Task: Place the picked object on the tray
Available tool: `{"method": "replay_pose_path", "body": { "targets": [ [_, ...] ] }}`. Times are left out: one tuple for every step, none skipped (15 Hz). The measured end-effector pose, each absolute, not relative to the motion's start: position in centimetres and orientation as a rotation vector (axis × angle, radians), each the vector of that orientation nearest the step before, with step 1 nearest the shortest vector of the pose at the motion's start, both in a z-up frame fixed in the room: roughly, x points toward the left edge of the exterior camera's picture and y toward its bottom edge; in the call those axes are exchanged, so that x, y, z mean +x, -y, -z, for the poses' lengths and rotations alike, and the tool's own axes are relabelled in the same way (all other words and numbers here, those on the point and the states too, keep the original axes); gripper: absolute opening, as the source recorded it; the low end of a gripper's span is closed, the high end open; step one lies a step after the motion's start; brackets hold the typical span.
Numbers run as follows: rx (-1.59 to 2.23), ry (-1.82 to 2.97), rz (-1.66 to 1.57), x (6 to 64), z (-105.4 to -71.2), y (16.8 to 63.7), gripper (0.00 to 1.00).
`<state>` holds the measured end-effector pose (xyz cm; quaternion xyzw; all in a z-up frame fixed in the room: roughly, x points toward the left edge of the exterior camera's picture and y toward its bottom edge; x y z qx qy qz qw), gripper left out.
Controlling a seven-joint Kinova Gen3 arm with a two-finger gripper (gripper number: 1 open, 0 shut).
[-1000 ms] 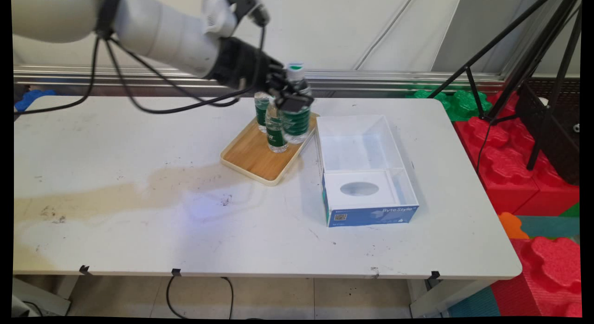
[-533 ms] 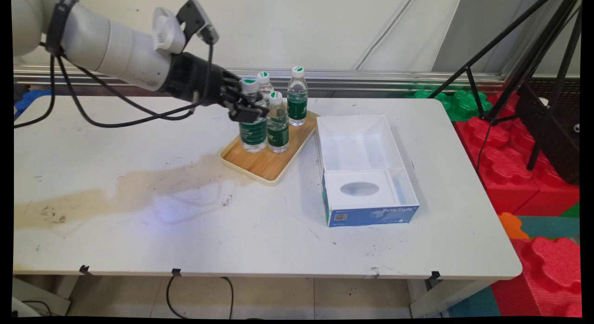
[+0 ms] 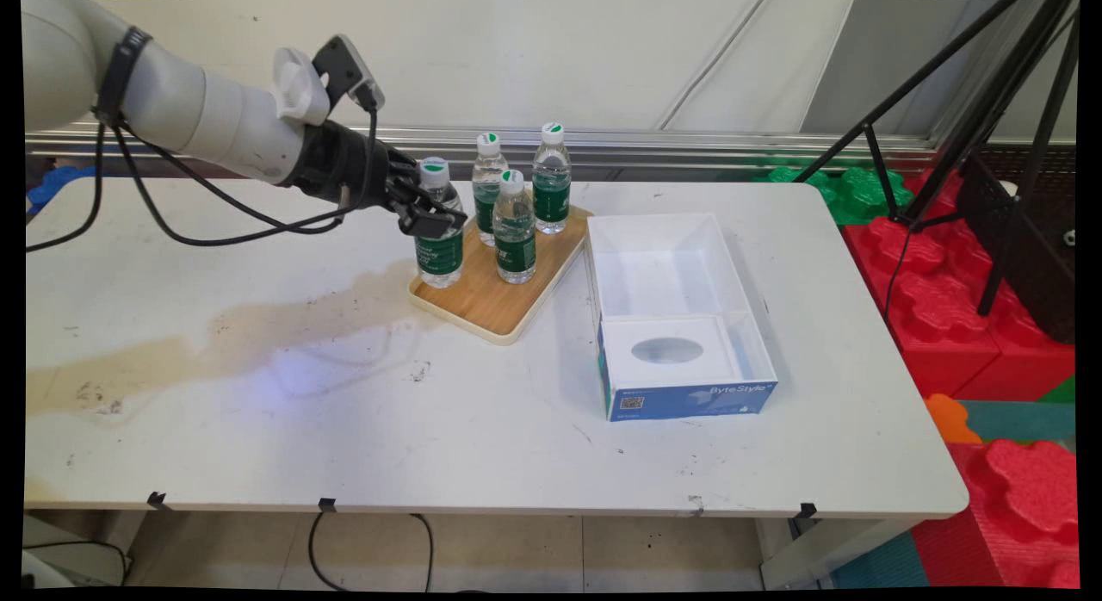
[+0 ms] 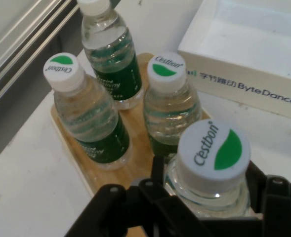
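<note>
While the gripper (image 3: 428,215) is clamped round the neck of a water bottle (image 3: 440,248), that bottle is held slightly tilted just above the near-left corner of the wooden tray (image 3: 491,304). Three more bottles (image 3: 515,235) stand close beside it on the tray; the open white box (image 3: 680,325) lies to the right. Risk noted: any sideways drag could knock the neighbours over, and a grip this high could let the bottle swing or slip.
</note>
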<state>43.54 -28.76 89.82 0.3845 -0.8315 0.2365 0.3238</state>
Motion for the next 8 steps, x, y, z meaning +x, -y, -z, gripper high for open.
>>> {"method": "replay_pose_path", "body": {
  "targets": [
    [1.008,2.182,-0.621,43.7,-89.5,29.0,0.0],
    [1.006,2.182,-0.622,43.7,-89.1,29.3,0.0],
    [1.004,2.184,-0.623,43.8,-88.6,29.8,0.0],
    [1.002,2.185,-0.624,43.9,-88.1,30.2,0.0],
    [1.001,2.185,-0.625,43.9,-87.7,30.5,0.0],
    [1.001,2.185,-0.625,44.0,-87.1,30.9,0.0],
    [0.998,2.184,-0.623,44.1,-86.6,31.3,0.0],
    [0.995,2.185,-0.622,44.1,-86.3,31.6,0.0]
  ]
}}
